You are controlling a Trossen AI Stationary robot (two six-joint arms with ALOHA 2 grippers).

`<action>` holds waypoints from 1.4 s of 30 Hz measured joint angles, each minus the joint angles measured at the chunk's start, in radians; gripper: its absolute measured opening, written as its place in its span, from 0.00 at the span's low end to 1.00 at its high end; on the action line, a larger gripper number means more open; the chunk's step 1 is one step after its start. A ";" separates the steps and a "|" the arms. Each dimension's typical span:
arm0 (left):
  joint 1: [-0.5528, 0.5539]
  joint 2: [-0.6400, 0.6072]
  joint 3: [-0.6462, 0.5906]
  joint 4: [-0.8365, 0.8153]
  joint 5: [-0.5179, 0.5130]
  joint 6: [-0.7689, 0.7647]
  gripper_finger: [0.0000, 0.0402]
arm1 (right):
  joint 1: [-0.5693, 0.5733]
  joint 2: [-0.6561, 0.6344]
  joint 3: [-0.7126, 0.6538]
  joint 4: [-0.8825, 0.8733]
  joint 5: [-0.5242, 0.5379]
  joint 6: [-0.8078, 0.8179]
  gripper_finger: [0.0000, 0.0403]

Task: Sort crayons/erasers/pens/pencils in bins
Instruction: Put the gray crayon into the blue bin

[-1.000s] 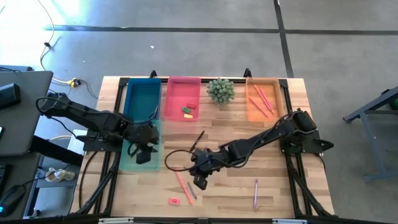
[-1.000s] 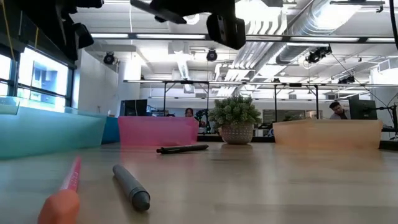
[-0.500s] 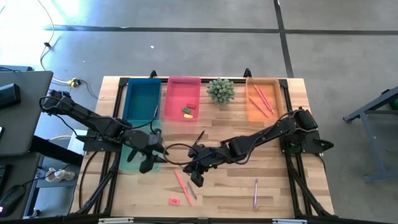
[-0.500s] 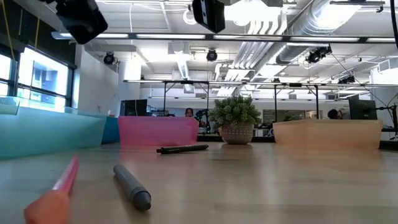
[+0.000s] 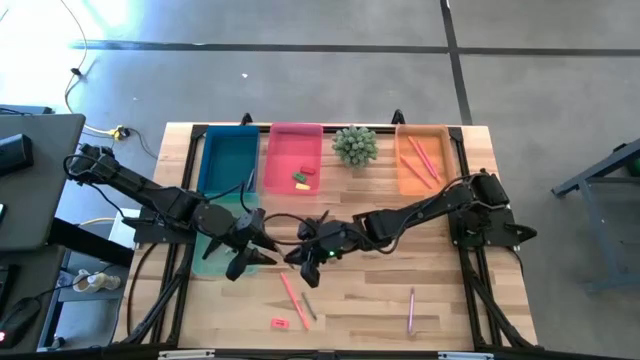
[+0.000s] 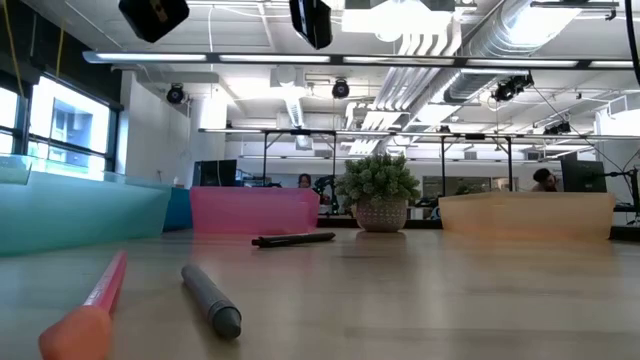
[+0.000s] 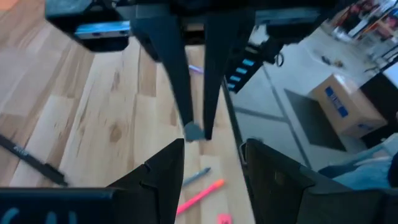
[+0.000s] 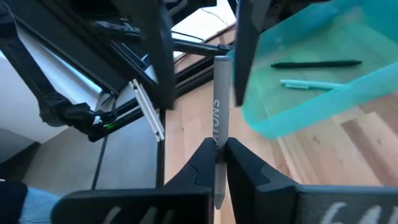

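Bins sit along the far side of the wooden table (image 5: 440,290): blue bin (image 5: 228,158), pink bin (image 5: 295,155) w/ a green and a red eraser (image 5: 302,177) inside, orange bin (image 5: 424,160) w/ salmon pencils (image 5: 421,158), and the pale teal bin (image 5: 210,255) nearer, on the left, just in front of the blue one. A spiky green plant (image 5: 355,145) stands btwn pink and orange.

Right gripper (image 8: 216,163) is up over the table centre, just beside the teal bin's corner, fingers clamped tight on a grey crayon (image 8: 217,118) that sticks out past the tips; lettering runs along it. In its wrist view the teal bin holds a dark pen (image 8: 317,63) and a pale teal stick (image 8: 311,84).

Left gripper (image 5: 258,245) hangs at the teal bin's inner edge, close to the right one, fingers spread w/ nothing btwn them. Can't tell if the two grippers touch.

Loose on the table nearer the front: a black pen (image 6: 293,239) mid-table, a salmon pencil (image 5: 293,300) lying just beside a grey crayon (image 5: 308,305), a red-pink eraser (image 5: 279,323) near the front edge, and a purple pencil (image 5: 411,311) well apart on the right.
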 joint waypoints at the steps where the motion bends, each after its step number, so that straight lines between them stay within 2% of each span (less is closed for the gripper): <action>1: 0.000 0.000 0.000 0.009 0.000 -0.002 0.40 | -0.001 0.000 0.000 0.006 0.000 -0.007 0.01; 12: 0.000 0.000 0.000 0.049 -0.011 -0.004 0.37 | -0.010 0.000 0.000 0.028 -0.004 -0.014 0.01; 25: 0.000 0.000 0.000 0.048 -0.057 0.029 0.03 | -0.013 0.000 0.000 0.034 -0.008 -0.036 0.01; 28: 0.001 0.000 0.000 0.047 -0.057 0.027 0.02 | -0.013 0.000 0.000 0.032 -0.007 -0.036 0.01; 34: 0.001 0.000 0.000 0.045 -0.055 0.027 0.06 | -0.013 0.000 0.000 0.031 -0.003 -0.065 0.02; 37: 0.001 0.000 0.001 0.022 -0.058 0.042 0.05 | -0.014 0.000 0.000 0.025 -0.001 -0.064 0.06; 42: 0.019 0.000 0.002 -0.050 -0.052 0.030 0.04 | -0.029 0.001 0.000 -0.009 0.001 -0.011 0.23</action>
